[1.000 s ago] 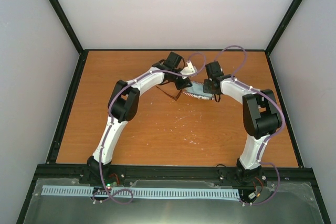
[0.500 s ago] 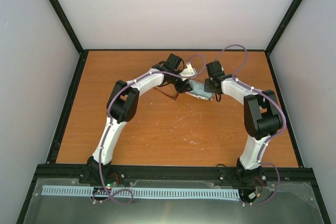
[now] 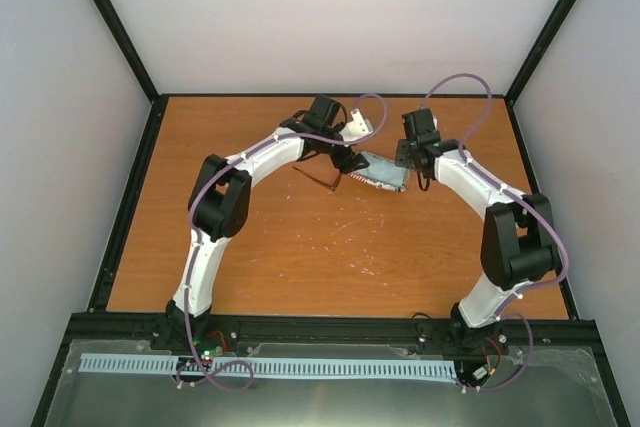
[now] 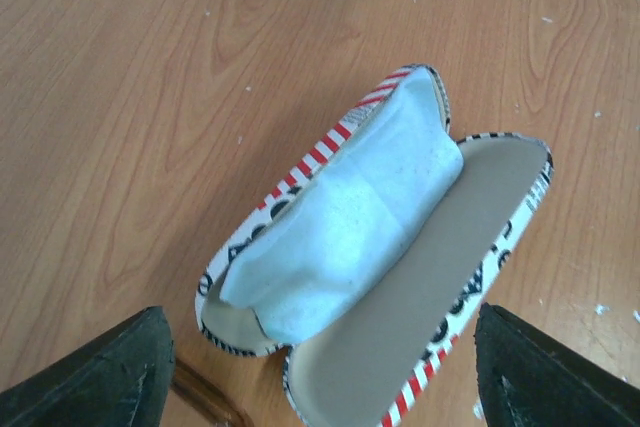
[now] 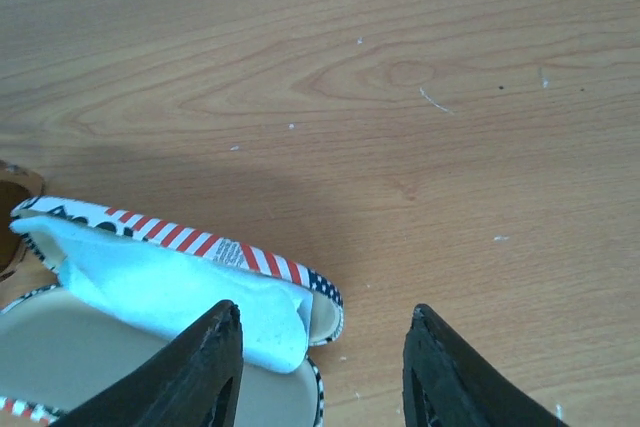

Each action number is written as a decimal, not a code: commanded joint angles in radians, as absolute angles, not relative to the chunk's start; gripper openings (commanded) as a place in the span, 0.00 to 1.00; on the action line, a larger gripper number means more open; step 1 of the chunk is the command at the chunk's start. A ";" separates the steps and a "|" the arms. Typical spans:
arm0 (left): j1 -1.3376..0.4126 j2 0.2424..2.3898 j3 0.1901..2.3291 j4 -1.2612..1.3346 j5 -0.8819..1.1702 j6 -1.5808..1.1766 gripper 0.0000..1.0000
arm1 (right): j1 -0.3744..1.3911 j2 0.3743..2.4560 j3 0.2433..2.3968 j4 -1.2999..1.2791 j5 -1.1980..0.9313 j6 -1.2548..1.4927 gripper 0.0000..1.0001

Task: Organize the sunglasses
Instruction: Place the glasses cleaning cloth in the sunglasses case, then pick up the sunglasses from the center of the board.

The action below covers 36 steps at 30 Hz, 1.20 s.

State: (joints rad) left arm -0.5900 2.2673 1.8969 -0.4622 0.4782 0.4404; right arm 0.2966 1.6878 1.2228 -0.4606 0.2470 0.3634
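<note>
The sunglasses [image 3: 322, 177], thin and dark reddish-brown, lie on the table just left of the flag-patterned case [image 3: 385, 172]. Only one slim temple arm [image 4: 205, 397] shows in the left wrist view. The case [image 4: 330, 142] lies wide open with the light blue cloth [image 4: 350, 217] bunched in one half. My left gripper [image 4: 318, 347] hovers open over the case's near end, holding nothing. My right gripper [image 5: 323, 312] is open at the other end of the case [image 5: 200, 240], one finger above the cloth [image 5: 160, 287], and nothing is gripped.
The wooden table [image 3: 300, 247] has black rails along its edges and pale walls on three sides. Both arms arch inward and meet at the back centre. White specks dot the wood.
Both grippers have opened and let go of the case and cloth. The right gripper has drawn back to the right and slightly away, and the left gripper has risen. The case stays open.
</note>
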 commanded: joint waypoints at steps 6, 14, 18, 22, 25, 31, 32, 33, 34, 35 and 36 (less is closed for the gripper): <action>-0.494 1.999 1.556 -0.475 0.477 0.668 0.82 | 0.296 1.536 1.167 -0.517 0.154 0.396 0.46; -0.341 2.001 1.560 -0.649 0.564 1.052 0.82 | 0.332 1.525 1.110 -0.494 0.073 0.418 0.47; -0.340 2.068 1.642 -0.724 0.570 1.224 0.81 | 0.352 1.541 1.120 -0.493 0.066 0.427 0.46; -0.341 2.126 1.747 -0.864 0.609 1.384 0.80 | 0.362 1.547 1.132 -0.493 0.067 0.437 0.46; -0.350 2.134 1.739 -0.851 0.580 1.442 0.80 | 0.365 1.549 1.137 -0.493 0.072 0.443 0.46; -0.362 2.182 1.767 -0.872 0.536 1.476 0.71 | 0.367 1.555 1.138 -0.491 0.074 0.454 0.46; -0.363 2.194 1.778 -0.883 0.532 1.479 0.70 | 0.367 1.555 1.138 -0.491 0.074 0.455 0.46; -0.366 2.201 1.783 -0.890 0.528 1.481 0.69 | 0.366 1.556 1.140 -0.492 0.073 0.456 0.46; -0.370 2.205 1.783 -0.888 0.523 1.481 0.68 | 0.368 1.558 1.140 -0.491 0.074 0.456 0.46; -0.372 2.208 1.780 -0.882 0.520 1.480 0.68 | 0.368 1.559 1.143 -0.492 0.074 0.456 0.46; -0.376 2.211 1.776 -0.878 0.517 1.479 0.68 | 0.368 1.561 1.146 -0.494 0.076 0.456 0.46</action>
